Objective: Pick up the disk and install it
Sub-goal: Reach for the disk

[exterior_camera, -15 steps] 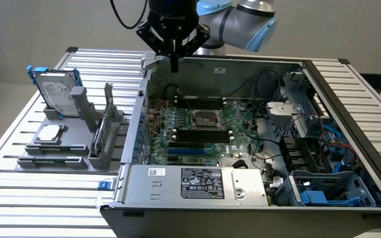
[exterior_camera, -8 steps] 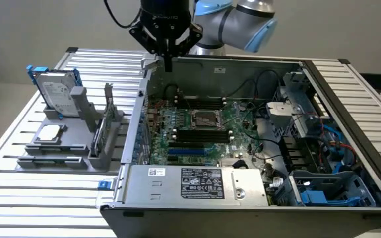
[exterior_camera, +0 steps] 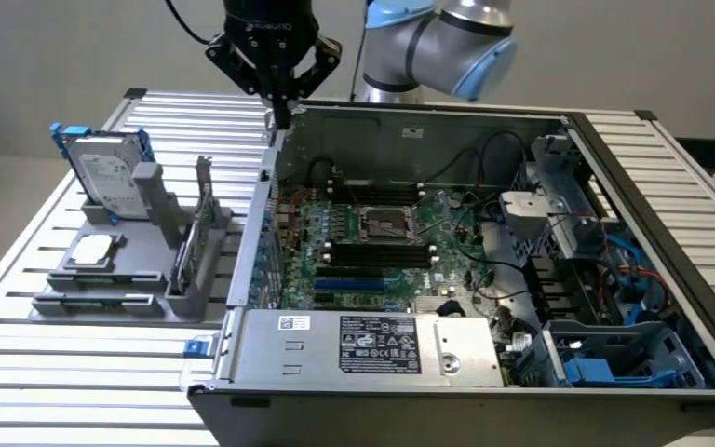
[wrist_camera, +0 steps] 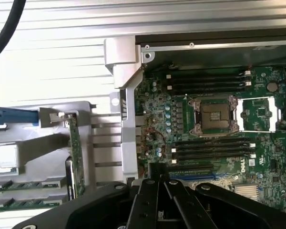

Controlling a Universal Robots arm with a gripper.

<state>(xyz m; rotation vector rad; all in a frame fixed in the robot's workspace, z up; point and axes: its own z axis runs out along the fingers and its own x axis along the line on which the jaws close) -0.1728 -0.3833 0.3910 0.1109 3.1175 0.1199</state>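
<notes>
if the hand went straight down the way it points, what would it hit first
Probably the top edge of the open computer case's side wall: the shut hand points down just above it. It might clear the wall and meet the edge of the motherboard instead; depth is unclear.

The arm bends high at its blue-capped joint, wrist pointing straight down, and the black gripper hangs in the air, fingers pinched tight together.
</notes>
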